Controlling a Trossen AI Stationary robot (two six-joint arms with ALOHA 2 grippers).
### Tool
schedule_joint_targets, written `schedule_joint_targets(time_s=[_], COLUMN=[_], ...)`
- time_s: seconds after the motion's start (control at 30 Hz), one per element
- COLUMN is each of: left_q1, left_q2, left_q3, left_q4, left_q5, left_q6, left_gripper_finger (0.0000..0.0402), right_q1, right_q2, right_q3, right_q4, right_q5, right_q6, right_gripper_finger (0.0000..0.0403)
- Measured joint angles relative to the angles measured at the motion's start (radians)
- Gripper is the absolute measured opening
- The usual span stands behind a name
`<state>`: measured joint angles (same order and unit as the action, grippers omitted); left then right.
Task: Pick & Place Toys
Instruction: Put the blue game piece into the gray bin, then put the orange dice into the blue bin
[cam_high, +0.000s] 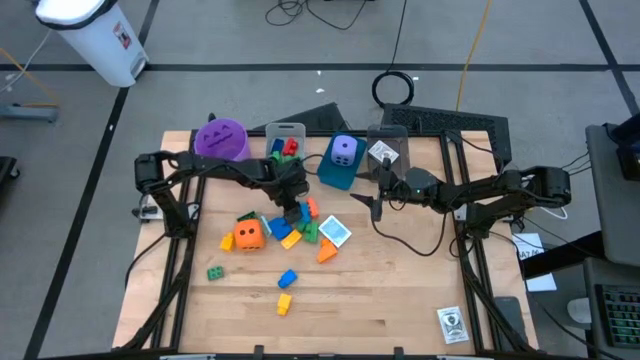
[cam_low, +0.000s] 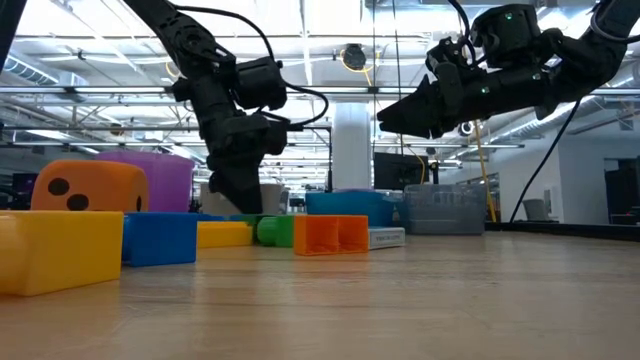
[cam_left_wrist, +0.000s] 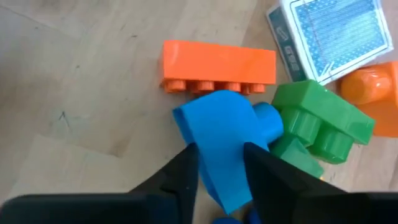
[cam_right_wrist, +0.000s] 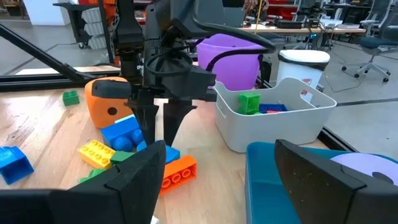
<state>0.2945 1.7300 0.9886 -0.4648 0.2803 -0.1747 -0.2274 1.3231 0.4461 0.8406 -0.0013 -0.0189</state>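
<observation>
A pile of toys lies mid-table: an orange die (cam_high: 249, 234), an orange brick (cam_left_wrist: 217, 62), a green brick (cam_left_wrist: 317, 118), a card pack (cam_left_wrist: 329, 31) and others. My left gripper (cam_high: 293, 212) reaches down into this pile, its fingers shut on a blue brick (cam_left_wrist: 217, 124). My right gripper (cam_high: 378, 203) hangs open and level to the right of the pile, in front of the bins, with nothing between its fingers (cam_right_wrist: 137, 180). My left gripper pinches the blue brick between its two fingers, one on each of two opposite sides (cam_left_wrist: 202, 155). The fingers slant steeply down from the table's left. The brick sits tilted beside the orange and green bricks; I cannot tell whether it is clear of the table.
Along the far edge stand a purple cup (cam_high: 221, 138), a grey bin (cam_high: 285, 145) with bricks, a blue bin (cam_high: 340, 172) with a purple die (cam_high: 343, 150), and a clear bin (cam_high: 385, 150). Loose green (cam_high: 215, 272), blue (cam_high: 288, 278) and yellow (cam_high: 284, 303) bricks lie nearer.
</observation>
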Motion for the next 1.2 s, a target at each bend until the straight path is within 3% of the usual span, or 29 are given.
schedule_joint_targets(time_s=[0.4, 0.53, 0.73, 1.2], left_q1=[-0.005, -0.012, -0.033, -0.048], left_q2=[-0.019, -0.033, -0.040, -0.043], left_q3=[0.000, 0.036, 0.168, 0.322], left_q4=[-0.028, -0.136, -0.319, -0.409], left_q5=[0.043, 0.033, -0.069, -0.087], left_q6=[0.051, 0.077, 0.118, 0.252], left_gripper_finger=[0.0007, 0.0009, 0.0004, 0.0022], right_q1=[0.000, 0.000, 0.000, 0.000], right_q2=[0.000, 0.000, 0.000, 0.000], right_q3=[0.000, 0.000, 0.000, 0.001], right_q4=[0.000, 0.000, -0.001, 0.031], right_q5=[0.000, 0.000, 0.000, 0.000], right_q6=[0.000, 0.000, 0.000, -0.001], right_gripper_finger=[0.0288, 0.0288, 0.0288, 0.0288])
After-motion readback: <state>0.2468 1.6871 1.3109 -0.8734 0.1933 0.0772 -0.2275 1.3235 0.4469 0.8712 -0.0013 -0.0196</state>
